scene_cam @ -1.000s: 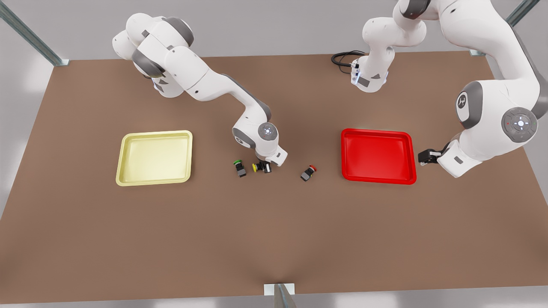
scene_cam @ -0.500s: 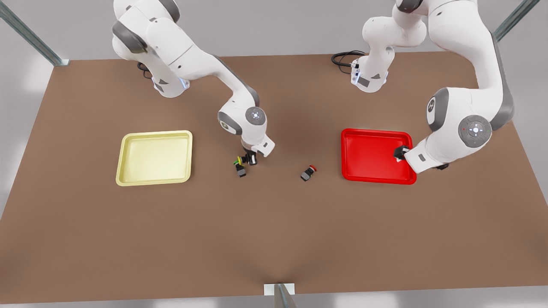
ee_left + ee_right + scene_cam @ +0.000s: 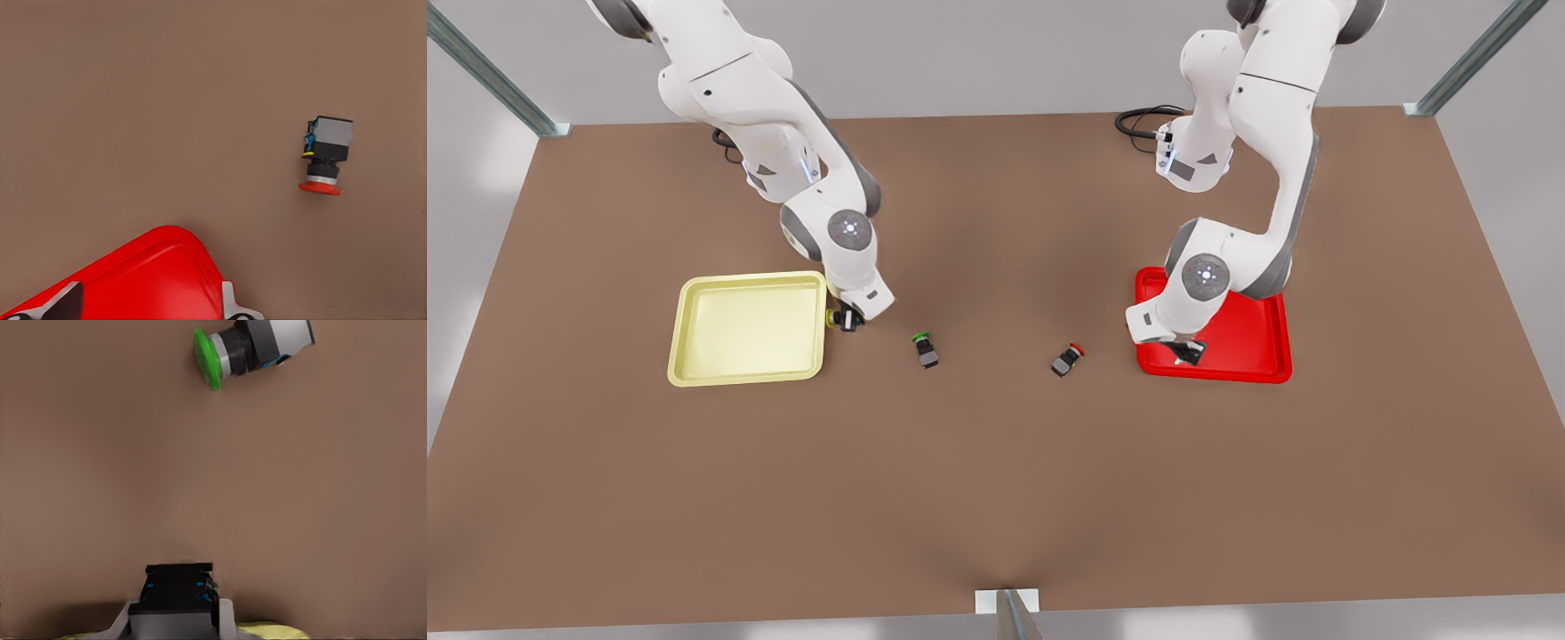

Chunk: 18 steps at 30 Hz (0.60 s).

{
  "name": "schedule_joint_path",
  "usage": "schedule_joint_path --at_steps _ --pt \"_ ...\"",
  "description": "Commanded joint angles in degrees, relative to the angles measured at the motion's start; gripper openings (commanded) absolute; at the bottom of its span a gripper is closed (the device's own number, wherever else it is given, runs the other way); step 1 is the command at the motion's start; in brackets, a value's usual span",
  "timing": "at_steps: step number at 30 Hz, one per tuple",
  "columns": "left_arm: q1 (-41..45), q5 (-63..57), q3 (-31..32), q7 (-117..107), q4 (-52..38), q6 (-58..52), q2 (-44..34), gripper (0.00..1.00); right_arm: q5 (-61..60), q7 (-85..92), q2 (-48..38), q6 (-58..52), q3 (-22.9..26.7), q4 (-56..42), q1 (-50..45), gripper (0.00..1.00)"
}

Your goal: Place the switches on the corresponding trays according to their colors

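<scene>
The yellow switch (image 3: 833, 318) hangs in my right gripper (image 3: 845, 319), which is shut on its dark body (image 3: 177, 587) just beside the pale yellow tray (image 3: 747, 378), at the edge nearest the middle of the table. The red switch (image 3: 1067, 360) lies on its side on the table, a short way to the front view's left of the red tray (image 3: 1227, 375). My left gripper (image 3: 1185, 351) hovers open over that tray's near corner (image 3: 153, 280), its fingers (image 3: 230, 303) spread wide and holding nothing. The red switch (image 3: 325, 160) lies ahead of it.
A green-capped switch (image 3: 926, 351) lies on the brown table between the two trays, and it is close ahead of my right gripper (image 3: 247, 350). A black cable (image 3: 1138, 120) loops at the back by one arm's base.
My right gripper lifted the yellow switch and carried it toward the front view's left, up to the yellow tray's edge. My left gripper swept across the red tray to its near left corner.
</scene>
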State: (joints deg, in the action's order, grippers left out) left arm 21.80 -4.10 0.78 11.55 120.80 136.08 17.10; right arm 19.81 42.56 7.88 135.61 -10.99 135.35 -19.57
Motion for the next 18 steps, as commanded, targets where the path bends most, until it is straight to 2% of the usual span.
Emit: schedule_joint_path --at_steps 1,10,13,14,18 --pt "0.43 -1.0 -0.08 -0.56 -0.3 0.24 0.82 1.0 0.06 -0.02 -0.41 0.01 0.0 0.69 0.49 0.52" --pt "8.26 -0.29 0.01 -10.58 -10.41 2.35 12.61 1.0 0.14 7.1 -5.24 0.44 0.18 8.35 15.52 0.52" --pt "10.19 -0.29 0.01 -14.36 -14.71 2.18 15.33 1.0 0.14 10.61 -4.8 0.71 4.22 8.43 16.14 0.52" --pt "10.28 -0.29 0.1 -14.89 -16.03 2.0 16.21 1.0 0.14 10.7 -4.63 0.71 4.22 8.43 16.14 0.54" --pt "13.01 -1.08 0.01 -8.92 -16.39 1.91 16.83 1.0 0.14 10.7 -4.54 0.71 4.22 8.43 16.14 0.79"
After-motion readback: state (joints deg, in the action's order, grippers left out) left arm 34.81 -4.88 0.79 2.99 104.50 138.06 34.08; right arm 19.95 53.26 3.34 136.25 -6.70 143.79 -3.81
